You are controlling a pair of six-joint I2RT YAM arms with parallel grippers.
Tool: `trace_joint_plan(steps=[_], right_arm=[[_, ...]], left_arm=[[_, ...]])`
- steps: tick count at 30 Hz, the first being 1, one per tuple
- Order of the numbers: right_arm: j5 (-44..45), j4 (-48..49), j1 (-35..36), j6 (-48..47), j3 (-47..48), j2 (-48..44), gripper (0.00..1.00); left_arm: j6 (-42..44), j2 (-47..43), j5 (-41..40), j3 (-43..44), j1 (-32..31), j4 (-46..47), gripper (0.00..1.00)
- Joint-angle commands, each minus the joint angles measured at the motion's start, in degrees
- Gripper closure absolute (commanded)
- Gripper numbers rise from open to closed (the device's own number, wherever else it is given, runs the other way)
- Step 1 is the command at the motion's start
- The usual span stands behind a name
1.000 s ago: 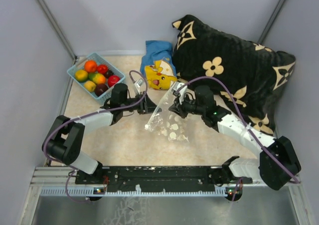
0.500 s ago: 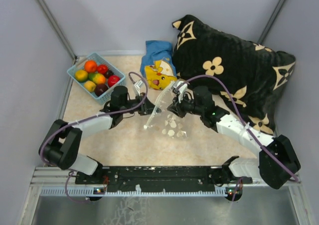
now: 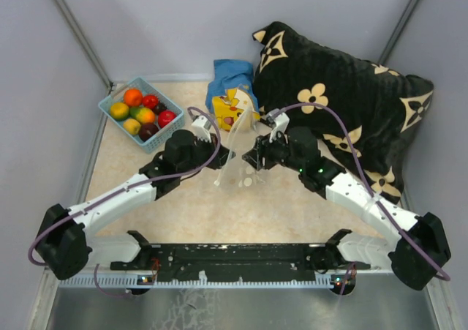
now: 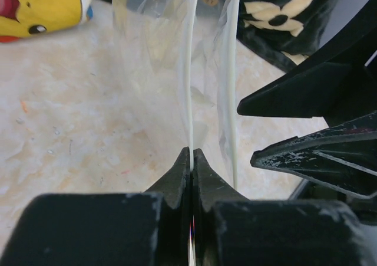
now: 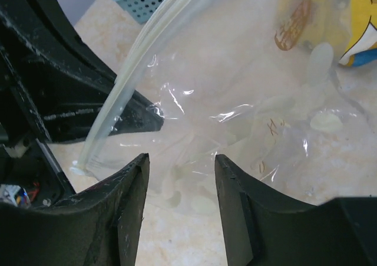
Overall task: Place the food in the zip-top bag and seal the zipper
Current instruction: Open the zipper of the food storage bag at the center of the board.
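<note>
The zip-top bag (image 3: 239, 141) is held up over the middle of the table by my left gripper, clear with pale oval spots. My left gripper (image 4: 192, 155) is shut on one whitish strip of the zipper (image 4: 191, 71); the other strip (image 4: 230, 71) hangs free a little to the right, so the mouth gapes. My right gripper (image 5: 181, 163) is open just beside the bag's wall (image 5: 235, 101), holding nothing. The food (image 3: 142, 113), small red, orange, yellow, green and dark fruits, lies in the light blue basket (image 3: 117, 91) at the back left.
A yellow cartoon plush (image 3: 232, 110) on a blue cloth (image 3: 230, 74) lies just behind the bag. A large black flowered pillow (image 3: 344, 103) fills the back right. Grey walls close in both sides.
The left gripper closed on the bag's zipper edge and the right gripper let go and opened. The bag rose from slanted to upright, and both grippers rose a little.
</note>
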Motion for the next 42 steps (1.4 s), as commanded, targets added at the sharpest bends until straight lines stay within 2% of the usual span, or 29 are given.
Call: trace_joint_plan(steps=[1,7,14,18,22,25,31,33,37,42], right_arm=[[3.21,-0.62,0.65,10.34,4.54,-4.32,0.49],[7.76,-4.82,0.91,14.73,9.62,-5.19,0.39],[12.27,-5.27,1.24,17.68,13.28,-4.29,0.34],[14.75,-5.42,1.35,18.02,14.24,-4.48,0.34],[21.03,-6.98,1.35,16.91,13.41,-4.03,0.34],[25.57,-8.17,1.35,16.15,10.92,-3.85,0.38],[32.59,-11.69,1.4,14.09,8.27,-4.34,0.69],[34.58,-13.0,1.38,13.39,8.39,-3.37,0.75],[30.74,-9.81,1.38,13.68,7.93,-2.34,0.76],[28.06,-4.85,1.37,16.11,7.36,-0.16,0.62]], left_arm=[[5.66,-1.88,-15.23,5.26,-4.72,-6.02,1.0],[10.46,1.02,-27.03,12.82,-11.73,-11.33,1.0],[15.51,6.31,-37.14,20.44,-17.14,-14.7,1.0],[17.19,8.99,-41.39,23.15,-18.86,-16.03,1.0],[17.19,9.8,-41.86,23.84,-19.77,-15.73,1.0],[17.19,9.66,-42.79,23.72,-19.85,-15.43,1.0],[17.42,8.3,-45.4,22.26,-19.84,-13.86,1.0],[16.84,7.98,-44.5,21.65,-19.84,-12.99,1.0],[15.29,7.99,-42.31,20.36,-19.85,-11.59,1.0],[13.6,8.36,-41.15,20.12,-19.85,-11.26,1.0]])
